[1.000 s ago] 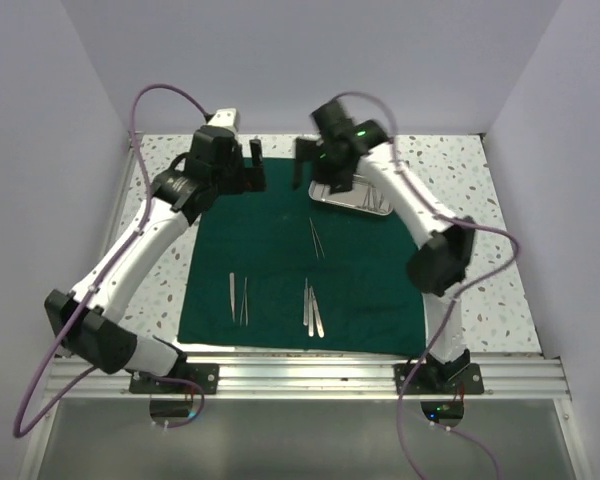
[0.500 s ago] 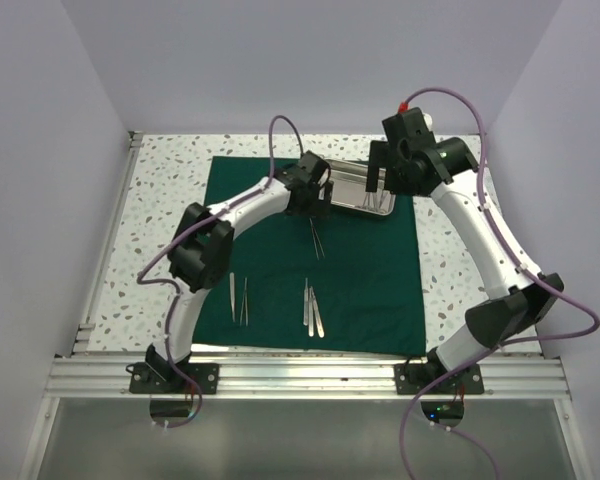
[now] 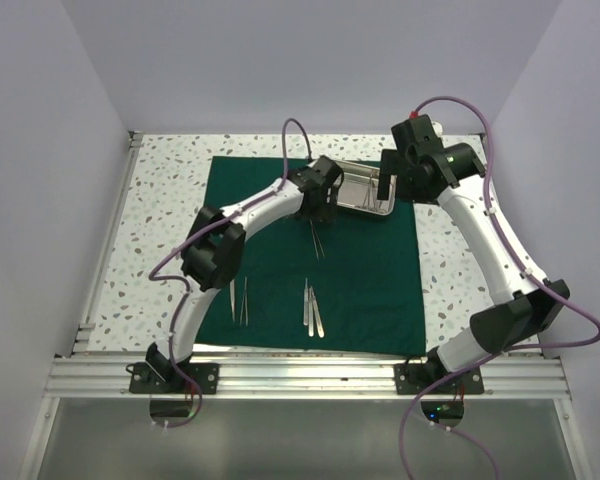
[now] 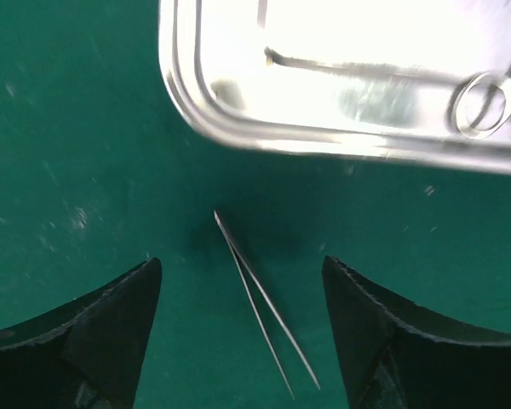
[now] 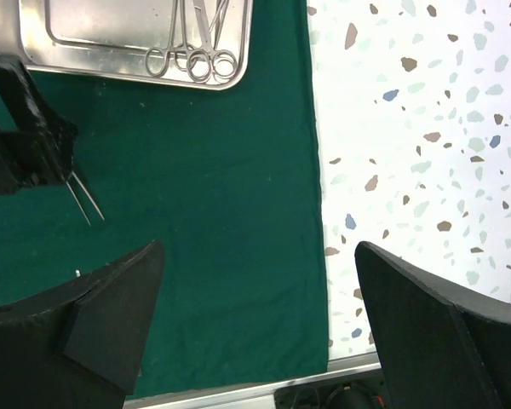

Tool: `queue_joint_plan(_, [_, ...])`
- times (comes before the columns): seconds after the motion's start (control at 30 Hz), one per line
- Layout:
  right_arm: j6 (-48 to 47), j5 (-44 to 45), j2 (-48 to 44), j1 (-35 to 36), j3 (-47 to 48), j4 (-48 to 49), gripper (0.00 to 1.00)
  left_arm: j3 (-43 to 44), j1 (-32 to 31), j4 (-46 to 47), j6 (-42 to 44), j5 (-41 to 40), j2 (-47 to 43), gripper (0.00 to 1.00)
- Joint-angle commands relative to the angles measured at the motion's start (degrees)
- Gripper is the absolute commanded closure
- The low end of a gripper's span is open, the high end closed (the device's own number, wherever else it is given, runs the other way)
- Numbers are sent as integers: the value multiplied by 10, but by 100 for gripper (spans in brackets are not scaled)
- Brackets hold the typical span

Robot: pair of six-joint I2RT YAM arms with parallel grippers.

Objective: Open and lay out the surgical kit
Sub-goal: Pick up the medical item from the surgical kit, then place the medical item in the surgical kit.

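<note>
So, vs a sec ago both arms have swung right along the far part of the cloth wrap [image 3: 370, 280]. The left tool [image 4: 240, 281] has come across to just beside the left end of the steel tray [image 3: 350, 180]. The right tool [image 5: 257, 256] now hangs by the tray's right end, looking down on the cloth's right part. Both tools are spread wide w/ nothing between the fingers.

The wrap lies flat & fully opened on the speckled worktop [image 3: 160, 230]. The tray sits on its far part, w/ the ring-handled scissors/forceps [image 5: 192, 60] inside. One set of tweezers [image 4: 264, 315] lies on the cloth just near of the tray, right under the left tool and betw. its fingers in the wrist view, untouched. More slim instr. lie along the cloth's near part as a left pair [image 3: 238, 298] and a middle trio [image 3: 312, 308]; none has shifted.

My read: opening is done, layout only partly. The left tool looks lined up on the loose tweezers, prob. to move them into the row. The ring-handled pieces are yet to come out of the tray. Thin flat steel on cloth is easy to miss, or the fabric may snag.
</note>
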Motion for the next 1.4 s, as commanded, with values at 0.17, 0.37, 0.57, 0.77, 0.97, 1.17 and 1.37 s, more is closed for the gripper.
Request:
queue_joint_plan(0.17, [-9, 4, -16, -7, -9, 11, 1, -39, -26, -46, -47, -30, 5, 30])
queue_joint_plan(0.37, [-14, -4, -15, -10, -6, 11, 1, -46, -27, -24, -47, -11, 10, 42])
queue_joint_plan(0.57, [-19, -4, -14, -12, -2, 8, 2, -45, -27, -17, -47, -3, 17, 78])
queue_joint_plan(0.77, [-20, -8, -6, -12, 7, 8, 2, -26, -26, -24, -42, -11, 0, 100])
queue_joint_plan(0.97, [-16, -36, 15, -12, 34, 16, 3, 80, -1, -91, -26, 5, -73, 100])
queue_joint_plan(1.17, [-1, -61, 72, -12, 84, 41, 3, -10, 14, -138, 16, 8, -204, 100])
queue_joint_plan(1.37, [13, -77, 179, -12, 189, 47, 3, -266, 14, -165, 7, 3, -367, 100])
